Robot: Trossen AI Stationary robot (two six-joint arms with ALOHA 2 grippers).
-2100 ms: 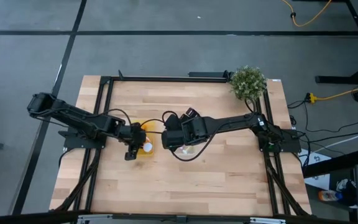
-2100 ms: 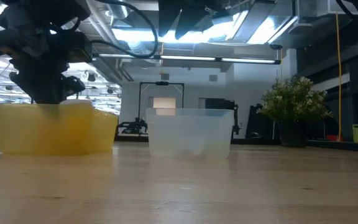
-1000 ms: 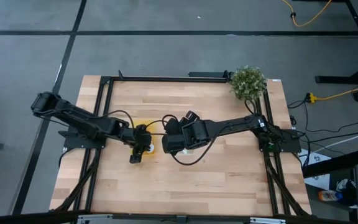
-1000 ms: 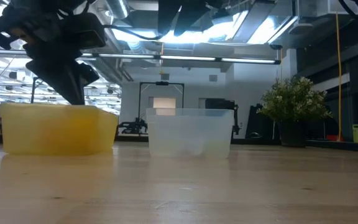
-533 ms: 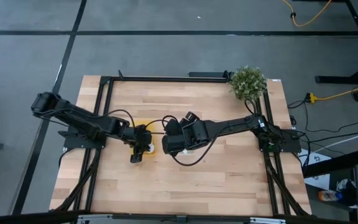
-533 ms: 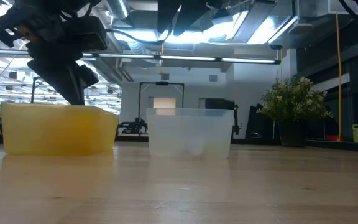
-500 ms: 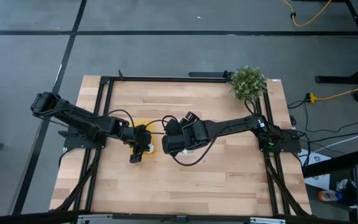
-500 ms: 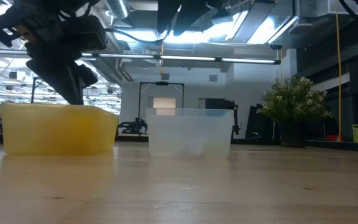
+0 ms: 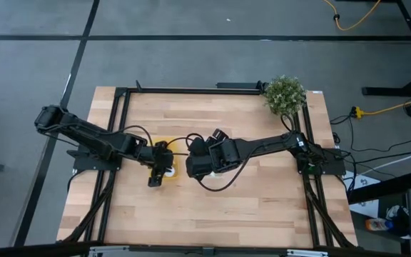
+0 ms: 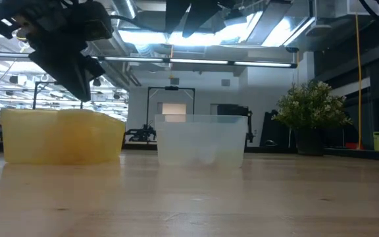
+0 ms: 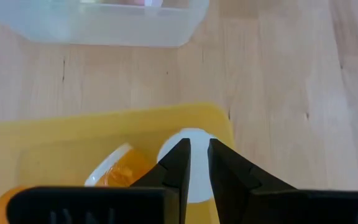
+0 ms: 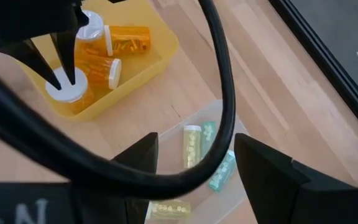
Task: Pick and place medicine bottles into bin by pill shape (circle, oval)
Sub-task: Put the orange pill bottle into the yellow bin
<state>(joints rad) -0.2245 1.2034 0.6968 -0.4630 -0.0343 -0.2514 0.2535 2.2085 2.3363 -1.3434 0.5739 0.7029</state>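
Left end effector [image 12: 63,76] nearly together over yellow bin [image 9: 168,171], right end effector [image 12: 194,177] apart, wooden table [image 9: 220,207]

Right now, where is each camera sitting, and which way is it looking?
High view: above the table, looking straight down; both arms, the left hand over the yellow bin.
Low view: at tabletop height, looking across; yellow bin, clear bin, potted plant, a dark arm above.
Left wrist view: on the left arm, looking down past its own nearly closed fingers at a white-capped orange bottle.
Right wrist view: on the right arm, above both bins; its open fingers show.
Shared: both wrist views show the yellow bin.
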